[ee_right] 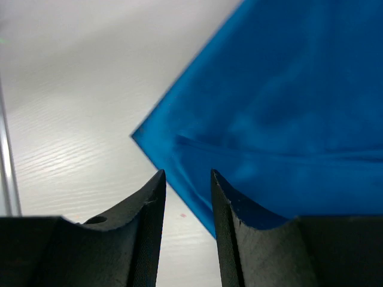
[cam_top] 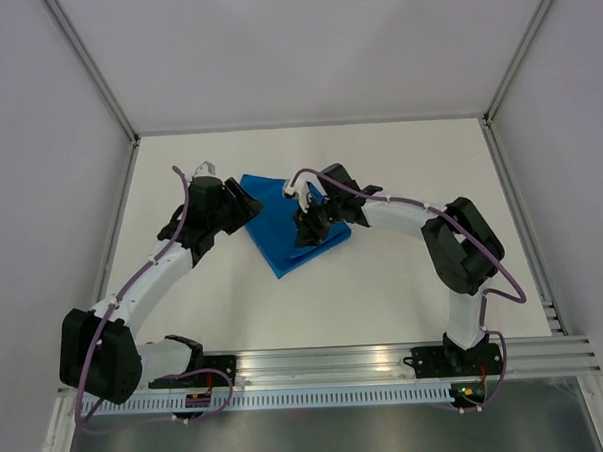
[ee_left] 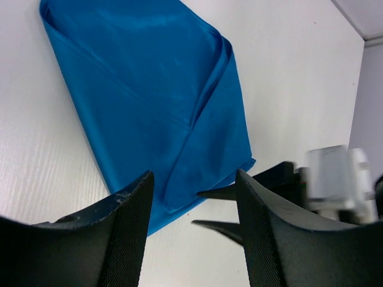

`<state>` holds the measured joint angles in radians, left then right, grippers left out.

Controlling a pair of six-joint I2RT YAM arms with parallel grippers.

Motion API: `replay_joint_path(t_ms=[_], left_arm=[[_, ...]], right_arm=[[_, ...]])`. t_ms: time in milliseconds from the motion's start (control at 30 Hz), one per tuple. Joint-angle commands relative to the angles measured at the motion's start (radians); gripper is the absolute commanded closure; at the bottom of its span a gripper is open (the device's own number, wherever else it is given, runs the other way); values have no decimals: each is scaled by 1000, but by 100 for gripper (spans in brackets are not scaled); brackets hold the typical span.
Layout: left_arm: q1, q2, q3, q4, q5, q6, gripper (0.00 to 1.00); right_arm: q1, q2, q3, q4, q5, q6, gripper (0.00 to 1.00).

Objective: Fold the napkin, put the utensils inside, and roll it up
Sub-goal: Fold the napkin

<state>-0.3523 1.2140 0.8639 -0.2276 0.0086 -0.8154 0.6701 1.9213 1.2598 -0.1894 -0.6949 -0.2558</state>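
White table [ee_right: 72, 119] — napkin [ee_right: 287, 119] runs off-frame, near edge behind right fingers [ee_right: 239, 239].

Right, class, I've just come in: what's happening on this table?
Two robot arms are working on a blue napkin lying folded on the white table. The left gripper hangs open beside the cloth, holding nothing. The right gripper is low over its other side, jaws parted, nothing between them. No utensils are in view, so placing them has not begun.
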Motion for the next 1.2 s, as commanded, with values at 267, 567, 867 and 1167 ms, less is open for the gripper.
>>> replay_joint_path(t_ms=[267,567,867,1167], left_arm=[[42,205,-26,45,-134,-119,65],[81,312,-5,-1,-206,-136,86],[99,462,46,-61,-231,-160,96],[102,597,168,-95,-211,-74,96]], right_arm=[[-291,-12,173,-128,334,4,58],[-323,84,173,-179,439,-62,60],[-320,117,145,-170,436,-56,63],[-267,71,38,-162,436,-91,64]])
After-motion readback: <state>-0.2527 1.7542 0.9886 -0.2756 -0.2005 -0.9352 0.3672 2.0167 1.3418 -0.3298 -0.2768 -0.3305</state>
